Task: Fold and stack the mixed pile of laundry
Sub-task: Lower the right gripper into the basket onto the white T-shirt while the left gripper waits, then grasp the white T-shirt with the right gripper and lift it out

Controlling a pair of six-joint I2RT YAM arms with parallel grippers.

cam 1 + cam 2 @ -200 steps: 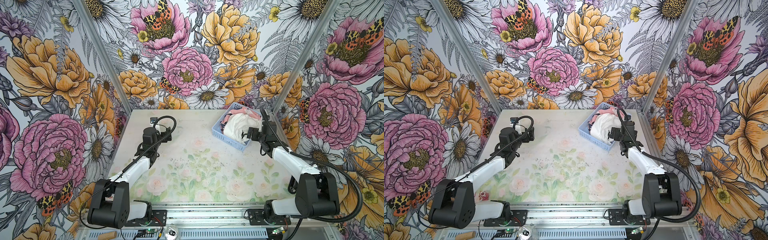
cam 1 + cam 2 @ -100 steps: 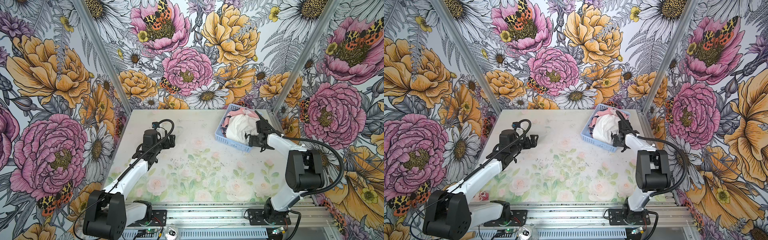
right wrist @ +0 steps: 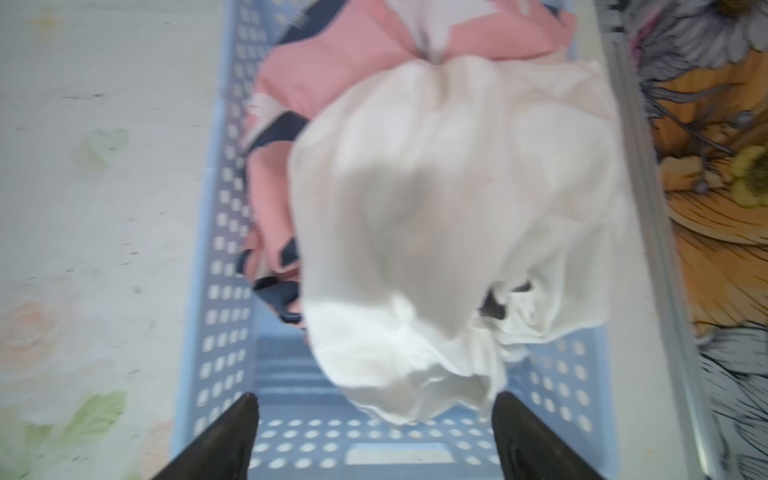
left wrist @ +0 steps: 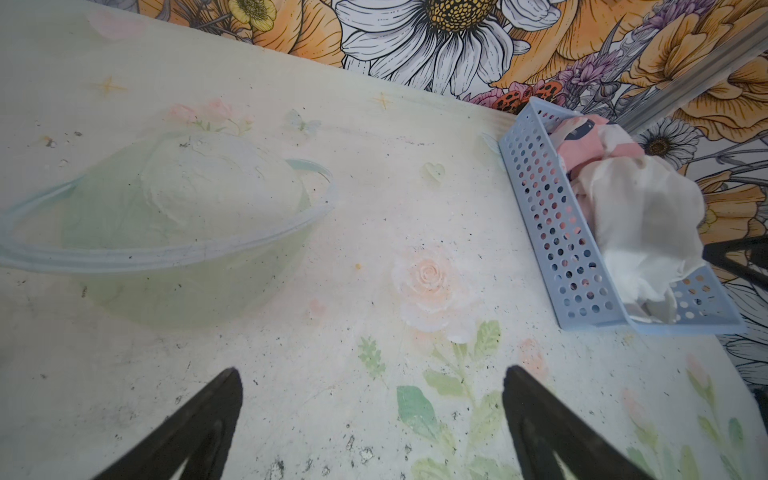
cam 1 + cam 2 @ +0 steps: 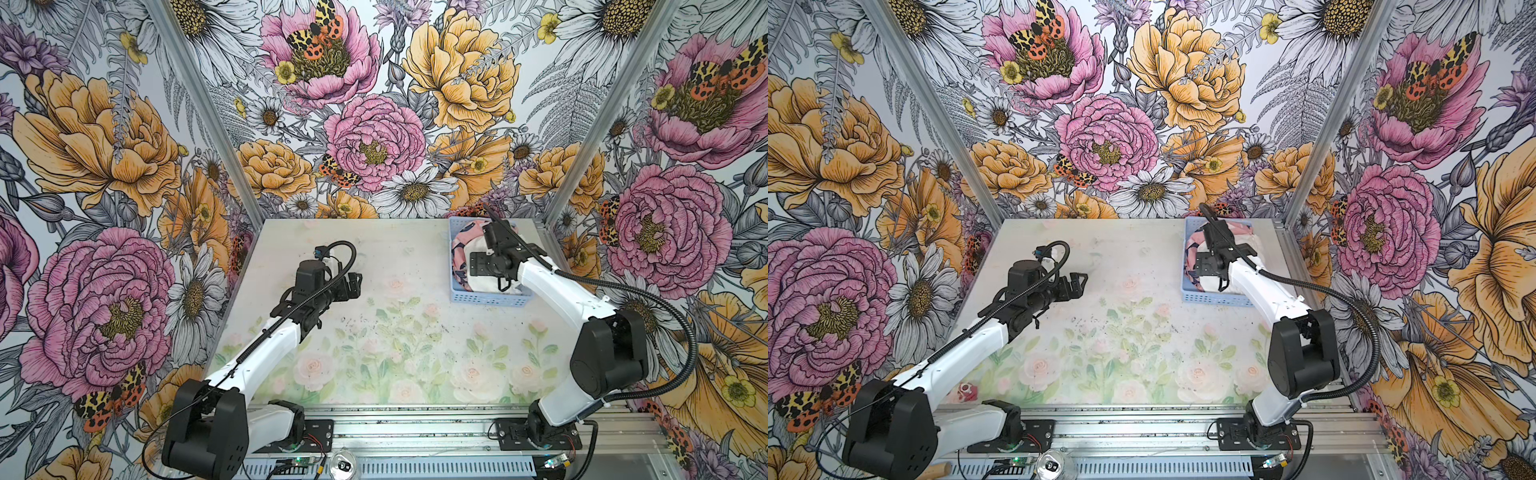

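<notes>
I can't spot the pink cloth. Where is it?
In both top views the pink garment lies in the blue basket, far right, beside the white garment.

This is looking like a robot test booth in a lab rather than a home. Flower-print panels are closing in three sides, held by bare metal posts. A left arm and a right arm are standing bolted to a metal rail along the front of a flower-printed table. Loose wires and a small circuit board are lying exposed by the rail. A plastic basket of clothes is serving as the household prop.
</notes>
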